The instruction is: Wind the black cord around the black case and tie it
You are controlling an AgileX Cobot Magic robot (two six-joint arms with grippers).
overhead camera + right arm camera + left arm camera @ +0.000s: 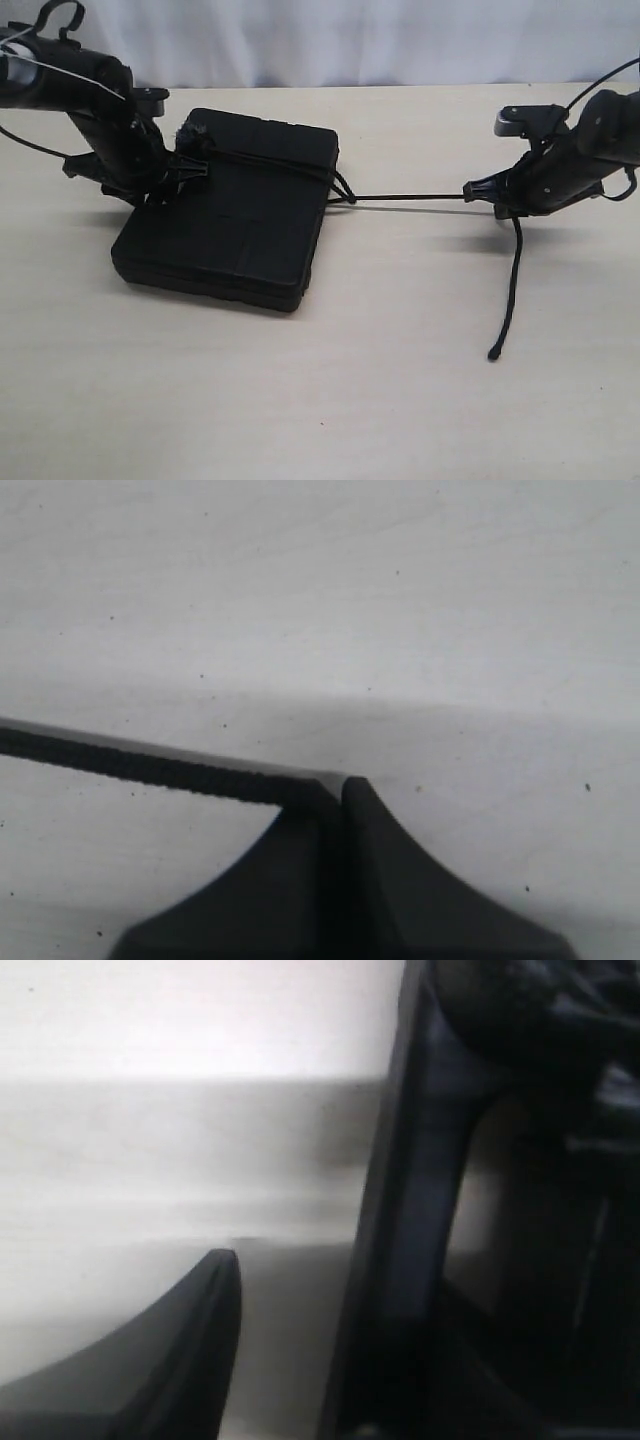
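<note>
The black case (240, 230) lies flat on the table, left of centre. The black cord (410, 197) runs from a frayed tuft (190, 133) at the case's far left corner, across its top, to a knot (345, 195) at its right edge. From there it stretches taut to my right gripper (470, 189), which is shut on it. Its tail hangs down to a small knob (493, 354) on the table. The right wrist view shows the cord (150, 768) pinched at the closed tips of that gripper (340, 780). My left gripper (195, 170) sits by the tuft. In the left wrist view its jaws (300, 1280) stand apart with the case's edge between them.
The pale wooden table (400, 400) stretches in front of and to the right of the case. A white backdrop (380, 40) closes off the far edge. The left arm's own cables (60, 15) loop above it at the far left.
</note>
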